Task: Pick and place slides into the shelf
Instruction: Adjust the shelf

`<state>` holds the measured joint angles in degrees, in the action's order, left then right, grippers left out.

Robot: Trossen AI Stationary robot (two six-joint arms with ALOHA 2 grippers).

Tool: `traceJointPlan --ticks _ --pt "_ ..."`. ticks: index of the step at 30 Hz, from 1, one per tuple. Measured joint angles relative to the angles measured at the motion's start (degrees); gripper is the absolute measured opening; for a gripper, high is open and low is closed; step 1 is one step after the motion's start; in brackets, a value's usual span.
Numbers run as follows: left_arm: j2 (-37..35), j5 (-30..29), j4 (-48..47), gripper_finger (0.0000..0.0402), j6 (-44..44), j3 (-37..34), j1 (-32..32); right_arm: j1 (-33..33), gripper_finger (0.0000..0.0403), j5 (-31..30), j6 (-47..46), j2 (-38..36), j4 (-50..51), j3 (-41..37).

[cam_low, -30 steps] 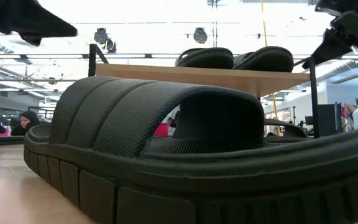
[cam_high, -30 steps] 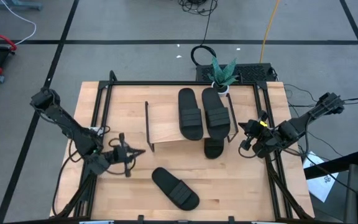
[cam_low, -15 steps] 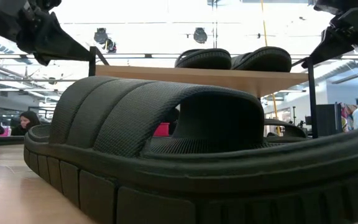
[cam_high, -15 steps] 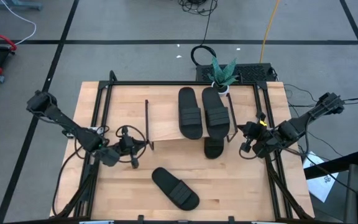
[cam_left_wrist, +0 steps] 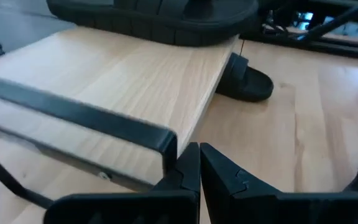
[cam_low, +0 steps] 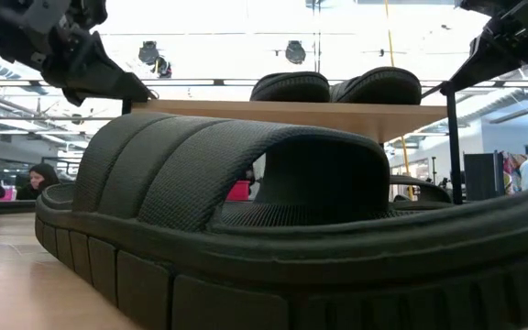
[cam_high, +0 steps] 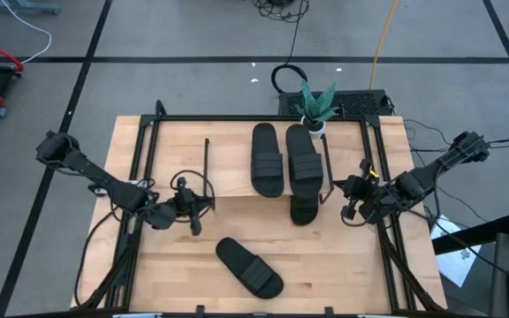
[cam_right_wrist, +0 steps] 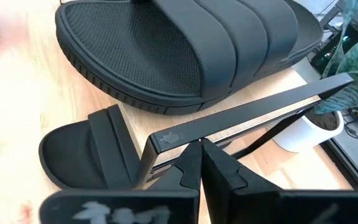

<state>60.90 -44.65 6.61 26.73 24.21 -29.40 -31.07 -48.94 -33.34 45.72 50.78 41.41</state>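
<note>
1. Nearest the front edge of the tabletop (cam_high: 343,265), one slide (cam_high: 248,267) lies alone at a slant, well apart from the shelf; in the low view it fills almost the whole picture.
2. Left of it and a little farther back, the left claw (cam_high: 194,212) hangs with its fingers pressed together, holding nothing, right at the black wire frame on the shelf's left end; the left wrist view puts the tips against that frame's corner.
3. Middle of the tabletop now: the shelf (cam_high: 232,177), its light wooden top board bare on the left half.
4. On the right half of that board, two slides (cam_high: 269,159) sit side by side, soles down, with a narrow gap between them.
5. A fourth slide (cam_high: 302,210) pokes out from under the shelf's near right corner, resting on the tabletop.
6. Over at the shelf's right end, the right claw (cam_high: 350,201) is pressed together too, empty, tips at the right wire frame.
7. Farthest back, a potted plant (cam_high: 315,106) stands just behind the shelf.
</note>
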Motion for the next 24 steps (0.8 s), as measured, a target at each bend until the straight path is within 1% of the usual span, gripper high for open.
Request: traceJointPlan --ticks 2,5,8,10,11,13,14,15,16,18,21,24 --pt "-0.02 0.5 2.04 0.0005 -3.27 0.0 -0.66 0.0 0.0 -0.03 -0.22 -0.01 0.05 0.0" --pt "-0.12 2.25 6.86 0.0005 -10.63 0.42 -2.06 0.0 0.0 -0.07 -0.34 -0.01 0.24 0.0" --pt "-0.14 2.09 7.32 0.0005 -17.22 4.2 -4.41 0.0 0.0 -0.23 -0.42 -0.01 0.39 0.0" --pt "-0.17 -1.86 5.08 0.0005 -21.49 7.55 -6.4 0.0 0.0 -0.24 -0.52 -0.02 0.41 0.0" --pt "-0.17 -5.5 2.9 0.0005 -22.89 9.26 -7.33 0.0 0.0 -0.27 -0.69 -0.02 0.41 0.02" --pt "-0.17 -15.66 -3.67 0.0005 -23.01 12.68 -8.66 0.0 0.0 -0.31 -0.88 -0.03 0.42 0.02" --pt "-0.31 -20.7 -7.68 0.0005 -21.23 14.2 -9.11 0.0 0.0 -0.31 -0.88 -0.01 0.42 0.02" --pt "-0.68 -24.52 -12.76 0.0005 -18.28 15.59 -9.35 0.0 0.0 -0.31 -0.9 -0.03 0.42 0.02" --pt "-1.1 -26.71 -18.01 0.0005 -14.04 16.74 -9.42 0.0 0.0 -0.31 -0.9 -0.03 0.42 0.02" --pt "-2.2 -27.19 -27.89 0.0005 -4.48 18.24 -9.41 0.0 0.0 -0.33 -0.9 -0.01 0.42 0.02" --pt "-3.38 -26.91 -39.73 0.0005 9.6 18.3 -9.41 0.0 0.0 -0.34 -0.85 -0.02 0.44 0.02" --pt "-3.87 -23.02 -46.89 0.0005 21.1 17.02 -8.47 0.0 0.0 -0.34 -0.81 -0.03 0.44 0.02"
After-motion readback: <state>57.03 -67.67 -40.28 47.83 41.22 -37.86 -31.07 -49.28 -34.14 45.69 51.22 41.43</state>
